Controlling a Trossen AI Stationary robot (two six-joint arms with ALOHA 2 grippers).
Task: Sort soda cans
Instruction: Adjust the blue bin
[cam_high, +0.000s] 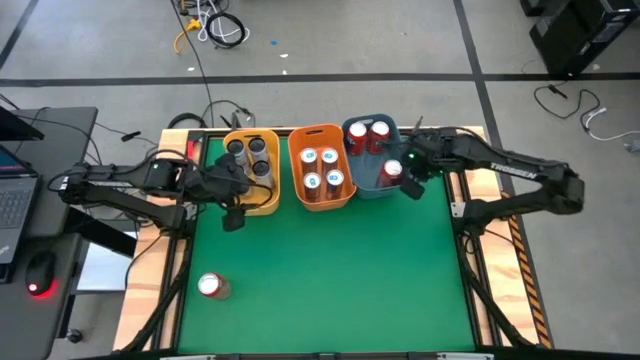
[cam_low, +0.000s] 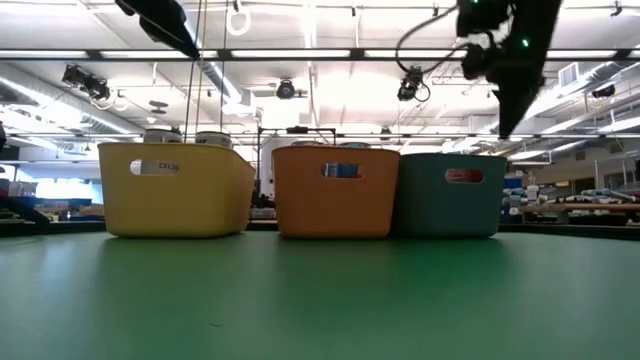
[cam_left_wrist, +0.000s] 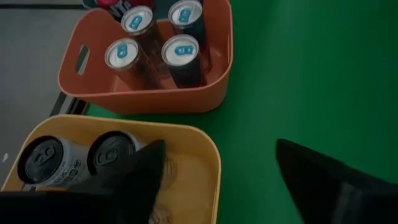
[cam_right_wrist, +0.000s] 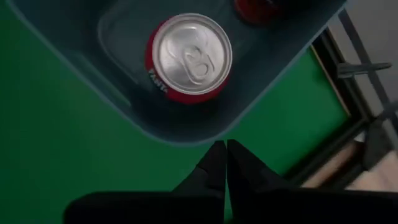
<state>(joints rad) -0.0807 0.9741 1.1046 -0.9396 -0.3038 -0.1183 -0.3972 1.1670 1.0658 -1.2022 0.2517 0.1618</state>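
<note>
Three bins stand in a row at the table's far side. The yellow bin (cam_high: 250, 170) holds dark grey cans (cam_left_wrist: 43, 158). The orange bin (cam_high: 322, 165) holds several dark, brownish cans with white lids and blue tabs (cam_left_wrist: 181, 51). The blue bin (cam_high: 372, 155) holds three red cans (cam_right_wrist: 189, 56). One more red can (cam_high: 212, 287) stands alone on the green mat near the left near corner. My left gripper (cam_left_wrist: 217, 180) is open and hovers over the yellow bin's near side, one finger over the bin and one over the mat. My right gripper (cam_right_wrist: 225, 162) is shut, above the blue bin's near right corner.
In the low view the bins (cam_low: 335, 190) stand side by side and both arms hang well above them. The green mat (cam_high: 330, 280) spreads out toward the near edge. A laptop and a mouse (cam_high: 38, 270) lie off the table's left side.
</note>
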